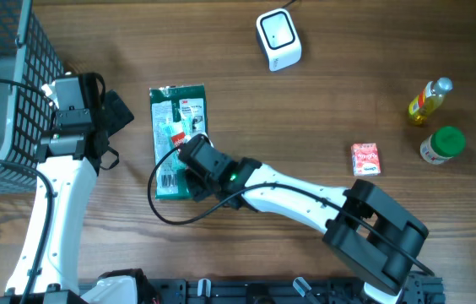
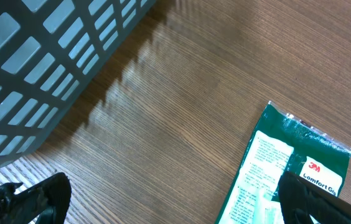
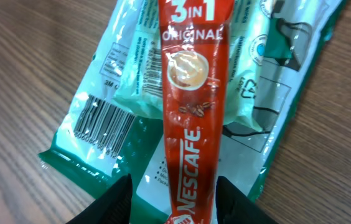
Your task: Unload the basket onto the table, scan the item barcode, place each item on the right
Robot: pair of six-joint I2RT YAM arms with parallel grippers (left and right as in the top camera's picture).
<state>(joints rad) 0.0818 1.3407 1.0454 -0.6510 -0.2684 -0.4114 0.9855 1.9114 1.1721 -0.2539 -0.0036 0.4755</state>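
- While the right jaws stand apart over the wooden surface [image 1: 339, 93], the step in hand looks like taking hold of the red coffee sachet [image 3: 191, 124]. They should come down only far enough to pinch it, not press into the wood.
- The basket [image 1: 40, 51] sits at the far left. The left jaws hang wide apart and empty over bare wood between it and the green packet [image 1: 175, 110], and are best kept there, out of the way.
- The green packet lies flat under the sachet, and its film looks glossy and loose. The pinch should catch the sachet alone and then lift straight up, so the packet is not dragged along.
- The scanner [image 1: 278, 38] stands at the far edge, right of the packet and well apart from it. The carry there calls for a firm hold.
- No barcode shows on the sachet's upper face, so it probably has to be turned before the scanner's window. The stripes [image 3: 98, 124] in view belong to the packet.
- The sachet rests on top of the packet, left of centre on the surface, with its near end between the right jaws.
- One finger [image 3: 241, 202] sits just beside the sachet's edge. The other finger [image 3: 107, 202] is apart from it, with a strip of packet showing between, so nothing is clamped yet.
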